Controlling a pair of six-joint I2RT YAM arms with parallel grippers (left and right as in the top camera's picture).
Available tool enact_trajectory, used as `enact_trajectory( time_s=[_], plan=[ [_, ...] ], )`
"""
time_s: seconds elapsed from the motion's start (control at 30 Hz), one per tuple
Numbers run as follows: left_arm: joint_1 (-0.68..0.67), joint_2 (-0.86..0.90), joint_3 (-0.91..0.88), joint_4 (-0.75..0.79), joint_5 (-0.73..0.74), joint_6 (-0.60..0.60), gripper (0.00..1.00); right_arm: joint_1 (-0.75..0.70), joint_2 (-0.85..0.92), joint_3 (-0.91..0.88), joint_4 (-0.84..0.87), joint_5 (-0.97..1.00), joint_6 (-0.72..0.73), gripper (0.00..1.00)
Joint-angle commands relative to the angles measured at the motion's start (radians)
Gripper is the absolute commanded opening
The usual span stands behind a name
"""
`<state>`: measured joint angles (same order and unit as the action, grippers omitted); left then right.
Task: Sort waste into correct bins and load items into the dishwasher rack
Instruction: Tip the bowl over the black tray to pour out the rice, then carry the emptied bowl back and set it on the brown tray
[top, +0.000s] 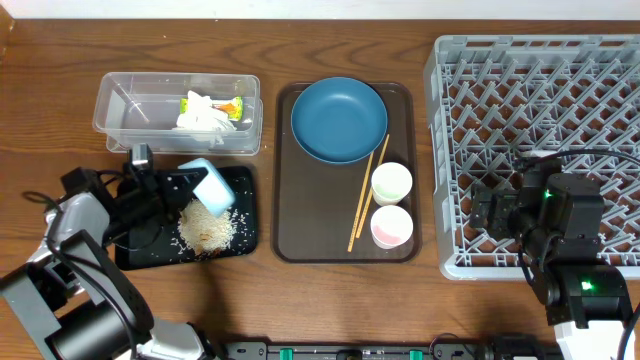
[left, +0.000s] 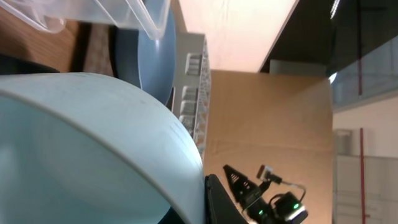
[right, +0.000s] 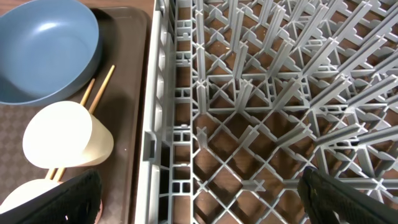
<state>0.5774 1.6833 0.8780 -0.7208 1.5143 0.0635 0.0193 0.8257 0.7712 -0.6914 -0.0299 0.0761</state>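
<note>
At upper left the tub holds tissues and a wrapper, below it rice lies on the flat tray under the bowl, mid-frame the serving tray bears the plate above chopsticks and cups, the rack at right.

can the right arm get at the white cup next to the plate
Likely yes: the right claw hangs open and empty over the rack, and the cup sits just beyond its wall, uncovered.

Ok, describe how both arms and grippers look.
Both are mostly black. The left arm has silver-grey sections between black joints and thin black cables. The right arm is blocky black with green lights and a black cable. The right gripper has dull black fingers.
</note>
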Motion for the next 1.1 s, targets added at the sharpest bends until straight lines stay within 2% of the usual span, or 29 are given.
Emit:
enact_trajectory(
  time_s=[0.0, 0.2, 0.3, 0.4, 0.63, 0.73, 1.07],
  plan=[
    [-0.102, -0.083, 0.016, -0.003, -0.108, -0.018, 0.06, 0.014, -0.003, 0.019, 0.000, -0.003, 0.013, 0.99],
    [-0.405, -0.212, 0.083, 0.055, -0.406, -0.121, 0.06, 0.014, -0.003, 0.019, 0.000, -0.003, 0.013, 0.99],
    [-0.584, -0.248, 0.093, 0.138, -0.653, -0.206, 0.08, 0.014, -0.003, 0.019, 0.000, -0.003, 0.013, 0.99],
    [-0.744, -0.238, 0.093, 0.187, -0.843, -0.235, 0.10, 0.014, -0.003, 0.019, 0.000, -0.003, 0.013, 0.99],
    [-0.999, -0.143, 0.093, 0.238, -1.123, -0.256, 0.10, 0.014, -0.003, 0.019, 0.000, -0.003, 0.013, 0.99],
    [-1.042, -0.099, 0.093, 0.259, -1.188, -0.258, 0.10, 0.014, -0.003, 0.019, 0.000, -0.003, 0.013, 0.99],
    [-1.052, -0.098, 0.093, 0.263, -1.191, -0.264, 0.11, 0.014, -0.003, 0.019, 0.000, -0.003, 0.013, 0.99]
  ],
)
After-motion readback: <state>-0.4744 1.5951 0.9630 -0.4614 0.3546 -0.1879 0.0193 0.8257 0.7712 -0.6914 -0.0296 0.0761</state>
